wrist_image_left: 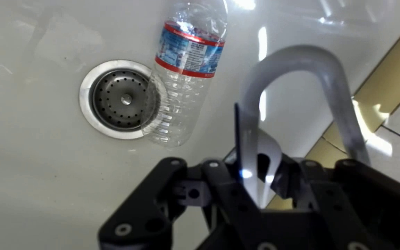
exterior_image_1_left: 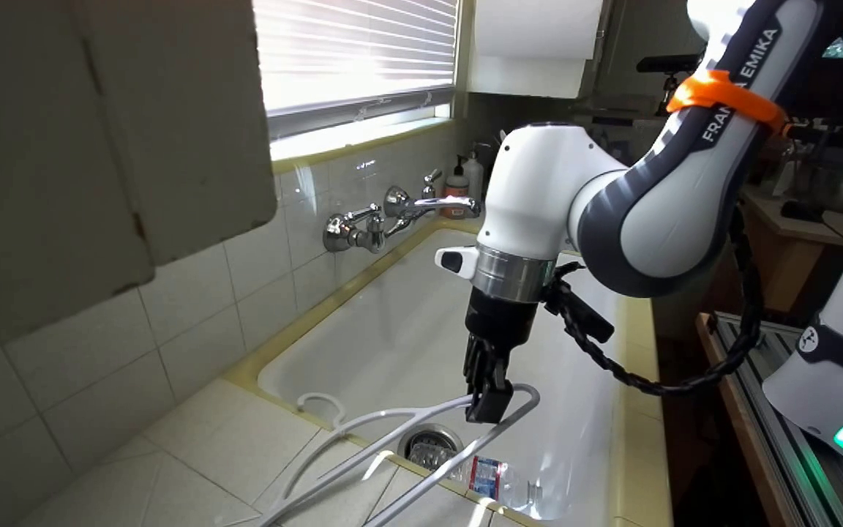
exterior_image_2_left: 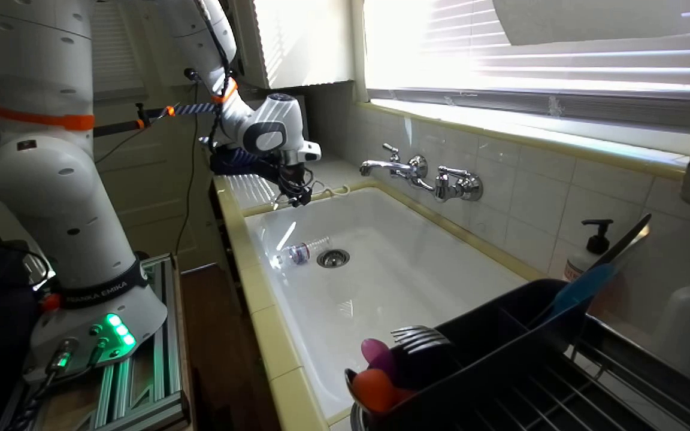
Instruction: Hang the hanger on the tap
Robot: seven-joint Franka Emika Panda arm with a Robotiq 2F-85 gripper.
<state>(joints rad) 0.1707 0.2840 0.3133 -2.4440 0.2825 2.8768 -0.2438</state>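
In both exterior views the chrome tap (exterior_image_1_left: 429,206) (exterior_image_2_left: 408,170) projects from the tiled wall over the sink, its spout bare. My gripper (exterior_image_1_left: 487,411) (exterior_image_2_left: 299,196) points down above the sink's drain end, apart from the tap. Its fingers are shut on the white hanger (exterior_image_1_left: 451,464), close to one rounded end of the frame. From there the frame slants away over the tiled counter, and its hook (exterior_image_1_left: 323,397) points toward the wall. Seen in the wrist view, the hanger (wrist_image_left: 299,57) passes between the jaws of the gripper (wrist_image_left: 255,170); the exact contact is partly hidden.
A plastic bottle (exterior_image_1_left: 486,476) (exterior_image_2_left: 298,254) (wrist_image_left: 191,52) lies in the sink beside the round drain (exterior_image_2_left: 333,258) (wrist_image_left: 126,99). The wall cabinet (exterior_image_1_left: 173,110) hangs low over the counter. A black dish rack (exterior_image_2_left: 501,335) with utensils and a soap bottle (exterior_image_1_left: 458,187) stand at the opposite end.
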